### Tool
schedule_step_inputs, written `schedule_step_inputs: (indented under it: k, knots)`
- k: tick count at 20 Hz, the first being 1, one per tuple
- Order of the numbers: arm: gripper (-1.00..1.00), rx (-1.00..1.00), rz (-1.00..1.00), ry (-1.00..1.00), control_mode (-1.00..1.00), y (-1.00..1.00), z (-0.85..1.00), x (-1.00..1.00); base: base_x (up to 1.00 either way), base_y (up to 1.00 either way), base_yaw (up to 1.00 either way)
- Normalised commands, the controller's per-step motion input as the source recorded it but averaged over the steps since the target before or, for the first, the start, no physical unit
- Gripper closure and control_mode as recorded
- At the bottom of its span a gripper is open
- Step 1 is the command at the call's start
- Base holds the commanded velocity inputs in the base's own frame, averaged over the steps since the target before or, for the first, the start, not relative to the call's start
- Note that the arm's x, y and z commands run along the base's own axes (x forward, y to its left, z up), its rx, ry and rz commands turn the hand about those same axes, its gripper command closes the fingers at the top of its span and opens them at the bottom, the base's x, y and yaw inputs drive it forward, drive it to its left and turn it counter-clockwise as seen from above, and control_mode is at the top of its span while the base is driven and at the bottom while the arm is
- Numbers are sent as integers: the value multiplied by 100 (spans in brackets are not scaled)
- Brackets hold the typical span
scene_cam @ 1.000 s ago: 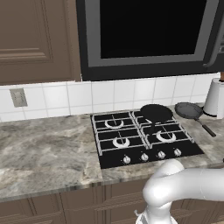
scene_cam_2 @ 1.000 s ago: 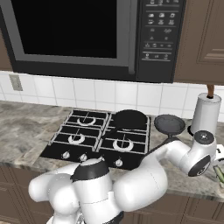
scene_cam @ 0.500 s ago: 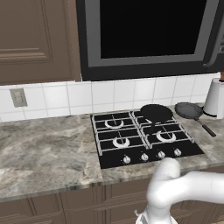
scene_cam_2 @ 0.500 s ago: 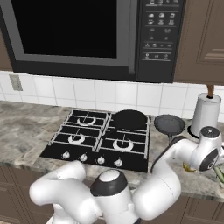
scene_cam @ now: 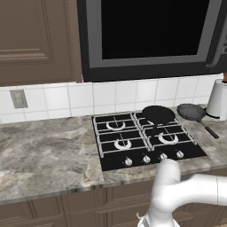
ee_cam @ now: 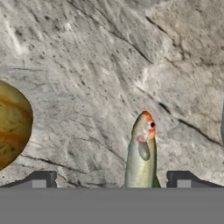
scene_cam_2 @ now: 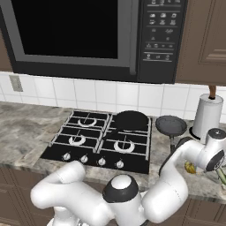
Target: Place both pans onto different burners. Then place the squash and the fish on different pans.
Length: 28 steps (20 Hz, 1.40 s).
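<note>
Counter [scene_cam: 48,155] runs wide, grey marble, with the black hob [scene_cam: 146,139] set into it under the microwave [scene_cam_2: 88,37]. One pan [scene_cam_2: 130,120] sits on the hob's back right burner, nothing in it. The second pan [scene_cam_2: 171,126] lies off the hob, on the counter just to its right, also with nothing in it, handle pointing forward. A paper-towel roll [scene_cam_2: 206,117] stands upright just beside that pan. The arm reaches low over the counter on the right, its wrist in front of the squash [scene_cam_2: 190,167], which peeks out yellow beside it. In the hand view, the gripper [ee_cam: 111,180] hangs spread wide, grasping nothing; the fish [ee_cam: 141,153], pale green with an orange snout, lies on the marble between the fingertips [ee_cam: 39,179]. The squash [ee_cam: 13,124], striped orange-yellow, rests well left of it.
</note>
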Motion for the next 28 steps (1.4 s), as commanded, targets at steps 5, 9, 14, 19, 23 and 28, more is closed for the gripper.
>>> schedule_step_inputs:
  k: [5, 9, 14, 19, 23, 28]
  knots:
    - [-100, 0, 5, 0, -100, -24, -19, 0, 0, 0, 0]
    - [-100, 0, 3, 0, -100, -17, -27, 10, 0, 0, 0]
    - [-100, 0, 3, 0, -100, -15, -27, 10, 0, 0, 0]
    - [-100, 0, 1, 0, -100, -24, -17, 16, 0, 0, 0]
    - [-100, 0, 0, 0, -100, -21, -37, 20, 0, 0, 0]
    - [100, 0, 0, 3, -100, -1, -74, 3, 0, 0, 0]
